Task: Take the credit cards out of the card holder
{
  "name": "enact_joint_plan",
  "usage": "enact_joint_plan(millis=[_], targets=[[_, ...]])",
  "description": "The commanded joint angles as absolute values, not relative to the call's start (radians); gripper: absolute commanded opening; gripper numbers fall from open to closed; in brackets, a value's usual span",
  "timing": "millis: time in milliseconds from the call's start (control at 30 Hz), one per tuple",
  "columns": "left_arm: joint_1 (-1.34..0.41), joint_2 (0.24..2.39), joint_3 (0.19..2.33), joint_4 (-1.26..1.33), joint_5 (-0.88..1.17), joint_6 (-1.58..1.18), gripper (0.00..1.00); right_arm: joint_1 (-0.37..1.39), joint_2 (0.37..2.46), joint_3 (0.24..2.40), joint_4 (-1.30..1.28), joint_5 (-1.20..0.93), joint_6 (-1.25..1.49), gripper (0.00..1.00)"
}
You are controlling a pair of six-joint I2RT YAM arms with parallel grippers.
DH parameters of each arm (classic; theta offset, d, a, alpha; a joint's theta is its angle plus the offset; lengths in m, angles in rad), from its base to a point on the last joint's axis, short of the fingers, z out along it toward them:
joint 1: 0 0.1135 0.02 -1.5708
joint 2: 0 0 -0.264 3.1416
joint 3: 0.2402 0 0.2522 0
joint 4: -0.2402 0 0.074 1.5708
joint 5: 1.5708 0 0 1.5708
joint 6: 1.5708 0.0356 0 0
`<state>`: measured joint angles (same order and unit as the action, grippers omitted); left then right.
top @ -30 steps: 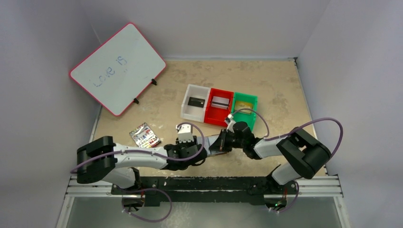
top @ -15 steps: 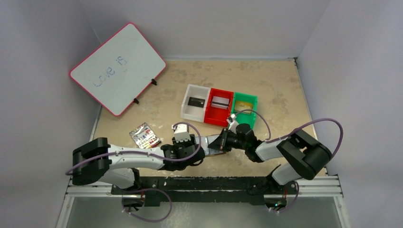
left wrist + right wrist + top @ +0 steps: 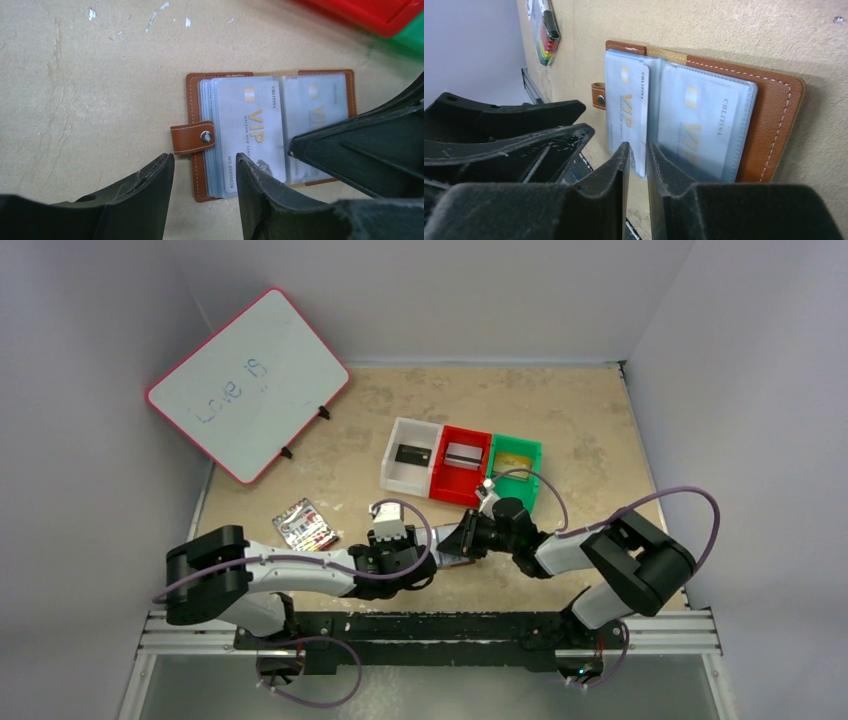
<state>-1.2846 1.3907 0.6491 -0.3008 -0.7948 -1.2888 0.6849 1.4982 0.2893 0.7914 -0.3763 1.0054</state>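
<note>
1. Brown leather card holder (image 3: 194,165) is laid open and flat on the tan table (image 3: 580,420), near its front edge, between the two grippers; its snap tab (image 3: 192,140) is turned toward the left gripper (image 3: 202,192).
2. Clear bluish sleeves (image 3: 310,107) are exposed on both halves; gold "VIP" lettering is seen through them.
3. The left gripper is held low at the tab side with its jaws apart; nothing is clamped between them.
4. The right gripper (image 3: 638,160) is presented to the sleeve edges close to the fold; only a narrow slit is left between its jaws; whether a sleeve edge is pinched cannot be determined.
5. Three bins are set touching in a row beyond the card holder; a black card (image 3: 411,453) is contained in the white bin (image 3: 390,468); a grey card (image 3: 461,453) in the red bin (image 3: 452,487); a gold-tan card (image 3: 516,462) in the green bin (image 3: 531,452).
6. A rainbow-striped pack (image 3: 305,525) is located left of the grippers; a whiteboard (image 3: 245,385) is propped at the far left.
</note>
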Motion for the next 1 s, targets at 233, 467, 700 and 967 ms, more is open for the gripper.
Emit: enact_joint_plan(millis=[233,467,700,967], targets=[[-1.278,1.495,0.713,-0.251,-0.719,-1.204,0.46,0.687,1.597,0.332,0.857,-0.389,0.989,0.21],[-1.275,1.552,0.754,-0.36,-0.729,-1.186,0.37,0.687,1.598,0.331,0.886,-0.429,1.002,0.11],[-1.276,1.578,0.756,-0.36,-0.713,-1.176,0.26,0.687,1.61,0.364,0.887,-0.439,0.994,0.13],[-1.276,1.561,0.762,-0.362,-0.709,-1.144,0.21,0.689,1.64,0.392,0.836,-0.376,1.001,0.18]])
